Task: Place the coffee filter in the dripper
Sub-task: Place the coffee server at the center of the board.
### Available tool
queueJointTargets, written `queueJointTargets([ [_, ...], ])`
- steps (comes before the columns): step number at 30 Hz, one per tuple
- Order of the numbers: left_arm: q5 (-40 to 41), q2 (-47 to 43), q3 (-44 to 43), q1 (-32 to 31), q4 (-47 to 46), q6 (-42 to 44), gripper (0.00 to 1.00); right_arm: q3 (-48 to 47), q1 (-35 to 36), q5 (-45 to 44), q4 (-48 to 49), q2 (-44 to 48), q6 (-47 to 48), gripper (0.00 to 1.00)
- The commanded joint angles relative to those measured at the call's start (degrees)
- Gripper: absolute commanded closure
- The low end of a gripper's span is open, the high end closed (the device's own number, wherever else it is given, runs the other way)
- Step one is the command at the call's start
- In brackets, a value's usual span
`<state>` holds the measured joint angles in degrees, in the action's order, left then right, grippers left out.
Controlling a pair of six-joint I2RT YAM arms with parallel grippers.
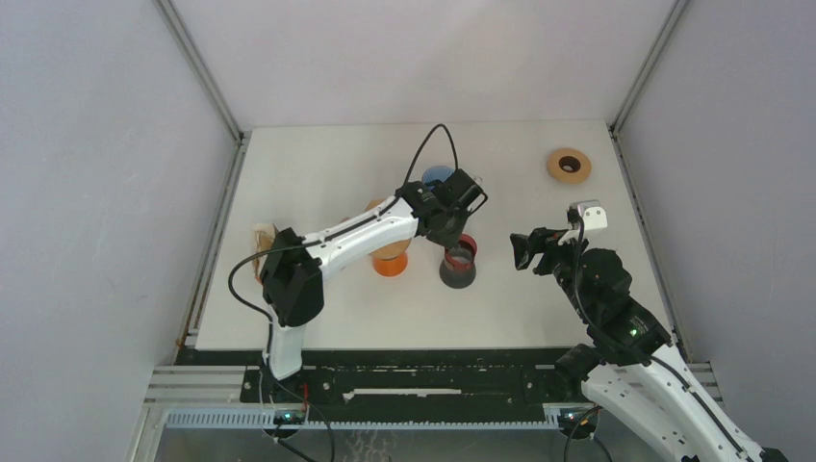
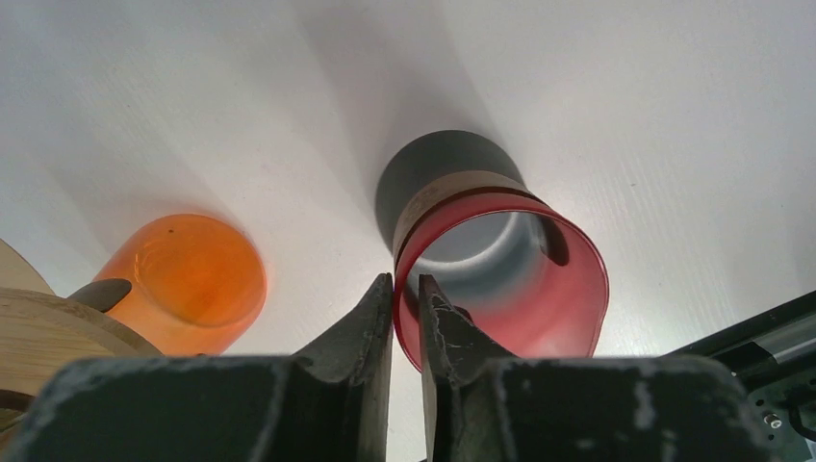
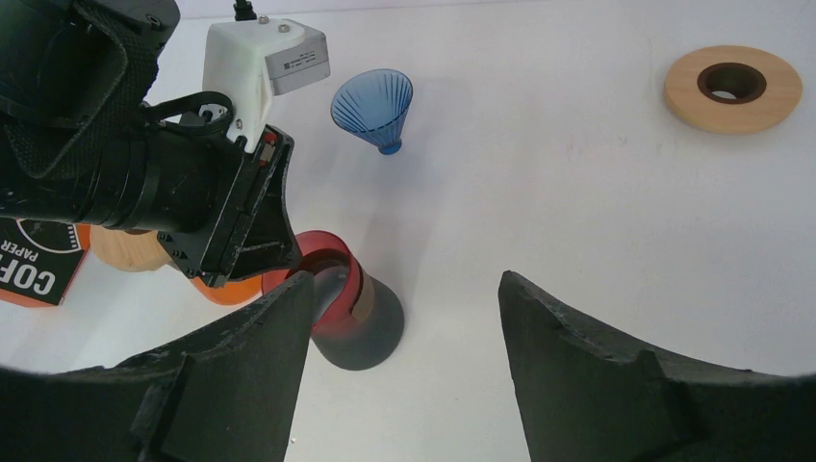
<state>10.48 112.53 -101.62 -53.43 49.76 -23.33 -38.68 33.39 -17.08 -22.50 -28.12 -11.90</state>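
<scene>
- Found left gripper [image 2: 405, 281] at the left rim of the dripper [image 2: 539, 318], fingers a narrow slit apart, nothing seen between them.
- Saw dripper, red, upright on a dark grey base [image 2: 438, 164], mid-table.
- Noted a pale grey-white inside the dripper; could not tell whether that was the filter.
- Found right gripper [image 3: 404, 279] well right of the dripper, above the table [image 3: 577, 192], fingers wide, holding nothing.
- Saw orange cup [image 2: 192, 274] just left of the dripper, blue cone [image 3: 373, 104] beyond it, wooden ring [image 3: 733, 89] far right.
</scene>
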Motion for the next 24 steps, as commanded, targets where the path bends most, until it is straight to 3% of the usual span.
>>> queueJointTargets([
  [1,-0.4,-1.1,-2.2,0.6,-2.1,0.8,0.79,-0.1,-0.4,-0.2,2.0,0.2,-0.5,0.22],
  [11,-0.3,-4.7,-3.0,1.1,-2.0,0.7,0.65,-0.2,-0.4,0.4,2.4,0.6,-0.3,0.22],
  [24,-0.5,-21.3,-3.5,3.3,-1.2,1.3,0.38,-2.3,-0.9,5.0,2.6,-3.4,0.6,0.16],
])
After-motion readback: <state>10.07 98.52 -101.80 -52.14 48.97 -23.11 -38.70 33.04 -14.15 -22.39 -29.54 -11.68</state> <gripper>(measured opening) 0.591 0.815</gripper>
